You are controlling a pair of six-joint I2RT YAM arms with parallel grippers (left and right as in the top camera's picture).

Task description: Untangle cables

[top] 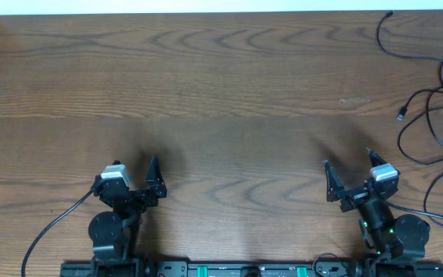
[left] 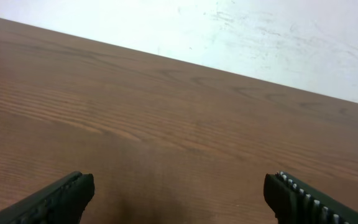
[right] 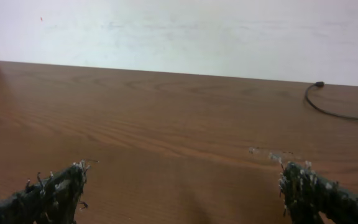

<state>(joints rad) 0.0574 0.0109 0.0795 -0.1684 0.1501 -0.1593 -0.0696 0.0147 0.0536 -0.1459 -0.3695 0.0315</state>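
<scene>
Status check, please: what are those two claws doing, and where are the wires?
Left gripper open, empty. Right gripper open, empty. Cables looped at the table's right edge, partly out of frame, untouched. Nothing between right gripper and cables.

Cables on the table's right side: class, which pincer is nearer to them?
Right. The right pincer sits just short of the cables, which lie ahead and to its right; the left pincer is far across the table.
</scene>
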